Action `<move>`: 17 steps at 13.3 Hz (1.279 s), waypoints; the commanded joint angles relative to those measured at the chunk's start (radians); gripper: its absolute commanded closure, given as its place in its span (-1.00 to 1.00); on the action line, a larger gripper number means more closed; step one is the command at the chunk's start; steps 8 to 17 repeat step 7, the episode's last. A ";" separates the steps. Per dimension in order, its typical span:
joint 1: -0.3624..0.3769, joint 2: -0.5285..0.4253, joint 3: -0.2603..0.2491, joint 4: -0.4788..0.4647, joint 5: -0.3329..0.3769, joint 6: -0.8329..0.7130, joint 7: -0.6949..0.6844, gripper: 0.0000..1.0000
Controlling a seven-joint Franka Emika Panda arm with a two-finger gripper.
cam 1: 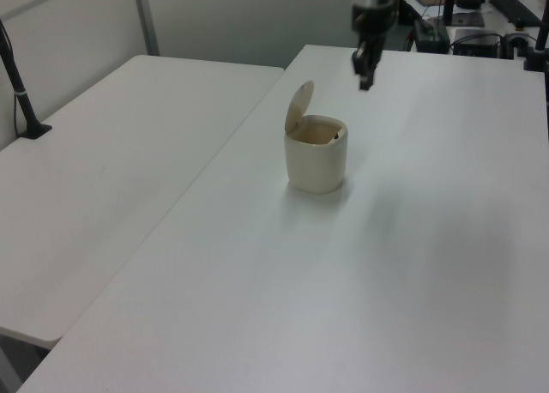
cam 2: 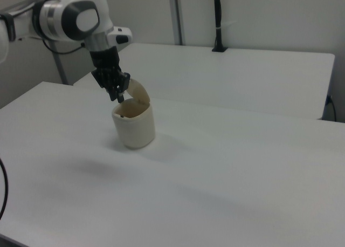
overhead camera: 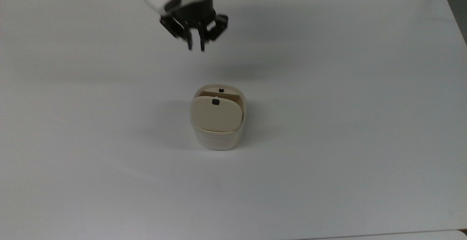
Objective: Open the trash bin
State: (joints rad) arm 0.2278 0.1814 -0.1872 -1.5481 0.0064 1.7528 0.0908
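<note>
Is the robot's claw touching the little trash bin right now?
Apart. In the left view the gripper hangs in the air above and beyond the trash bin, with bare table showing between them; the lid stands open.

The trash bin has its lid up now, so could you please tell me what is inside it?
Inside the trash bin only a shaded tan inner wall shows; the bottom is hidden by the rim and raised lid.
</note>
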 commanded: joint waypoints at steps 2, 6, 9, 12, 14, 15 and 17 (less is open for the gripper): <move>-0.057 -0.134 0.002 -0.066 -0.008 -0.113 -0.049 -1.00; -0.082 -0.164 -0.001 -0.061 -0.017 -0.157 -0.046 -1.00; -0.091 -0.164 -0.002 -0.057 -0.017 -0.156 -0.046 -1.00; -0.091 -0.164 -0.002 -0.057 -0.017 -0.156 -0.046 -1.00; -0.091 -0.164 -0.002 -0.057 -0.017 -0.156 -0.046 -1.00; -0.091 -0.164 -0.002 -0.057 -0.017 -0.156 -0.046 -1.00; -0.091 -0.164 -0.002 -0.057 -0.017 -0.156 -0.046 -1.00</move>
